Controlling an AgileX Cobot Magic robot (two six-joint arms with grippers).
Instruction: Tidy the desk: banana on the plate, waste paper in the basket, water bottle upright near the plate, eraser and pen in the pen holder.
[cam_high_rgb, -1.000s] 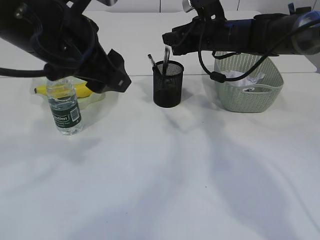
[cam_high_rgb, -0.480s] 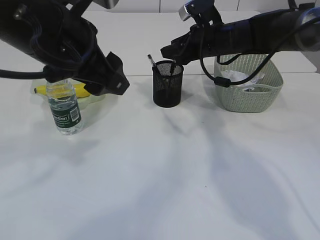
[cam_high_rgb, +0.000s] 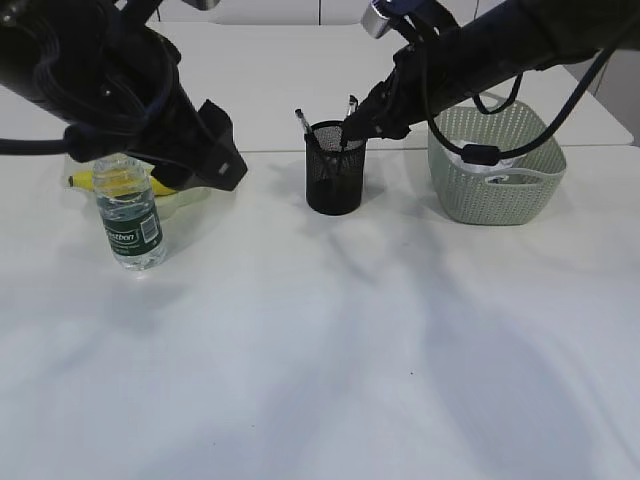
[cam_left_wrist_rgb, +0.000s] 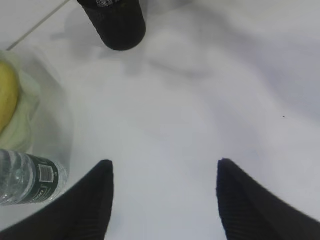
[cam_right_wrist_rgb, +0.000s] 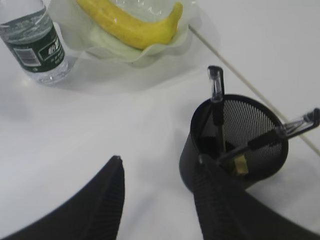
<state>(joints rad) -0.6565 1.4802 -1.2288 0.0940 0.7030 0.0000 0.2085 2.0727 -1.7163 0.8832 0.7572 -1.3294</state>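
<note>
I had the right gripper (cam_right_wrist_rgb: 157, 200) hanging just beside the pen holder (cam_right_wrist_rgb: 234, 145), its two fingers apart with nothing between them, one finger overlapping the cup's near wall in the wrist view, though I could not tell whether it touched; two pens leaned inside, one pen (cam_right_wrist_rgb: 216, 107) standing near twelve o'clock of the rim and the other pen (cam_right_wrist_rgb: 280, 132) slanting out toward three o'clock, and the eraser (cam_right_wrist_rgb: 240, 165) lay at the bottom of the mesh; I judged the step in hand to be the release at the holder, and doing it well meant lifting straight up and away so the finger would not drag the cup or knock the slanting pen out; the left gripper (cam_left_wrist_rgb: 165, 200) also stood open and empty over bare desk (cam_left_wrist_rgb: 200, 100), with the water bottle (cam_high_rgb: 129, 215) upright just beside the plate (cam_high_rgb: 190, 197), at about seven o'clock of it in the outside view; the banana (cam_right_wrist_rgb: 131, 26) lay on that plate, and crumpled paper (cam_high_rgb: 490, 155) showed inside the basket (cam_high_rgb: 500, 190); from this I reckoned the tidying nearly complete, and the risk left was a careless retreat toppling something already placed.
</note>
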